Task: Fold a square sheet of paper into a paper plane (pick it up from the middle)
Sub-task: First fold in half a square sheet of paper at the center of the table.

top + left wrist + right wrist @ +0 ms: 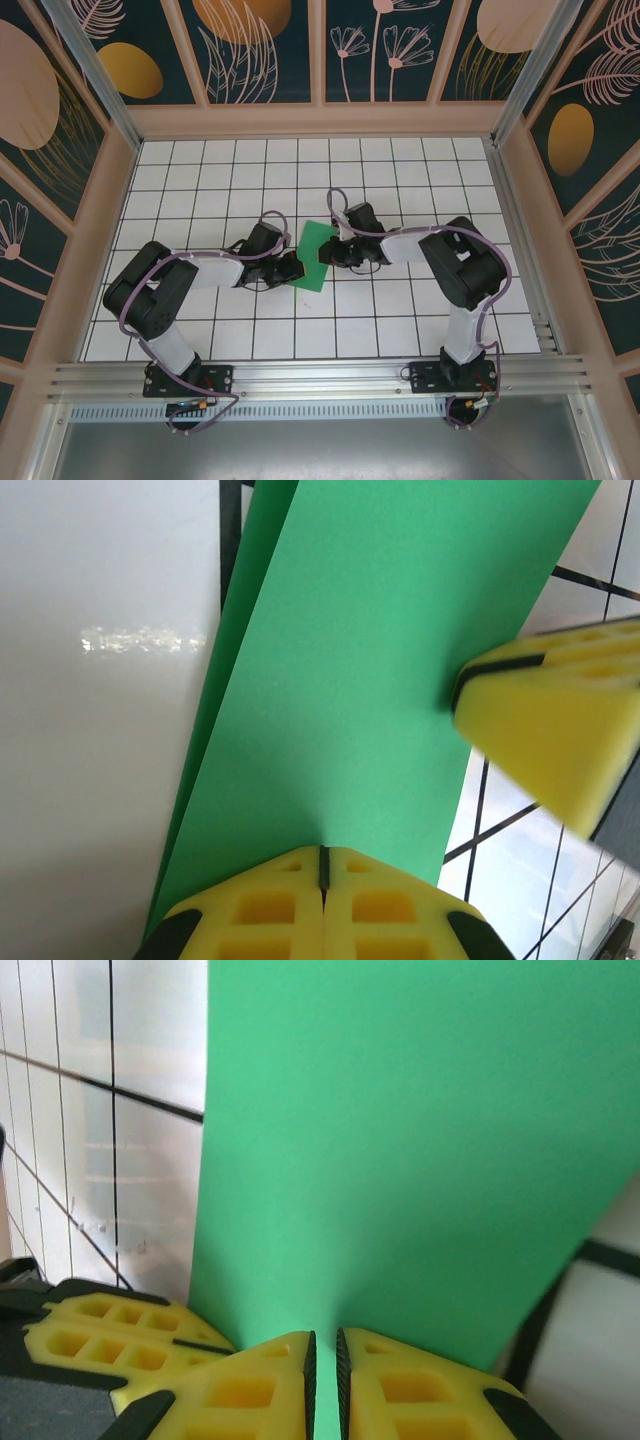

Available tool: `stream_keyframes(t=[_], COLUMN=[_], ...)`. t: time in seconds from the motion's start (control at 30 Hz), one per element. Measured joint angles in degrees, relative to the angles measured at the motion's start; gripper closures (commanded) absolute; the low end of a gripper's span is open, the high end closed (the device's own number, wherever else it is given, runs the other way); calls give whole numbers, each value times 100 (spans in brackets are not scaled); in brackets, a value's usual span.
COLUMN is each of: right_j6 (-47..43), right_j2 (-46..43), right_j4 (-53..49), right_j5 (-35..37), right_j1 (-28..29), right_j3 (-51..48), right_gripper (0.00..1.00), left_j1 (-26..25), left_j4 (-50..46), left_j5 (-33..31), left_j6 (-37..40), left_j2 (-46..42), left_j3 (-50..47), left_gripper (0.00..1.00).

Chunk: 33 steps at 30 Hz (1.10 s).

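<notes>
Progress looks early: my right jaws are part open and my left jaws clench the square sheet of paper, seemingly folded once; most folds remain.

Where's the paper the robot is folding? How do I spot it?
Look at the white gridded table inside the patterned walls. Near its middle, the right tool is part open and the left tool pinches the sheet of paper. It is the only bright green thing there.

Bright green square sheet of paper. White table, black grid lines. Yellow gripper pads, black edging. Dark teal walls, peach plant motifs.
</notes>
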Motion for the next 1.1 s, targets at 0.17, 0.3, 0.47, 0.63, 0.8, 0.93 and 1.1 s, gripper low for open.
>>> stream_keyframes(t=[0.17,0.3,0.47,0.63,0.8,0.93,1.1], right_j6=[-127,-221,-385,-588,-629,-702,-774], right_j2=[105,155,133,-151,-107,155,361], right_j4=[-55,-155,-267,-380,-426,-522,-660], right_j5=[37,251,323,295,243,208,201], right_j1=[-321,-555,-601,-358,-186,-173,-190], right_j3=[177,354,581,588,603,684,769], right_gripper=[84,84,84,83,83,83,83], left_j1=[-7,-4,-7,-7,-7,-7,-7], left_j4=[-76,-111,-177,-229,-271,-302,-321], left_j5=[-2,2,-4,-2,0,-2,-15], left_j6=[153,219,247,282,284,286,286], left_j2=[15,26,28,48,59,59,66], left_j3=[48,72,107,149,173,188,197], left_gripper=[99,99,99,99,99,100,99])
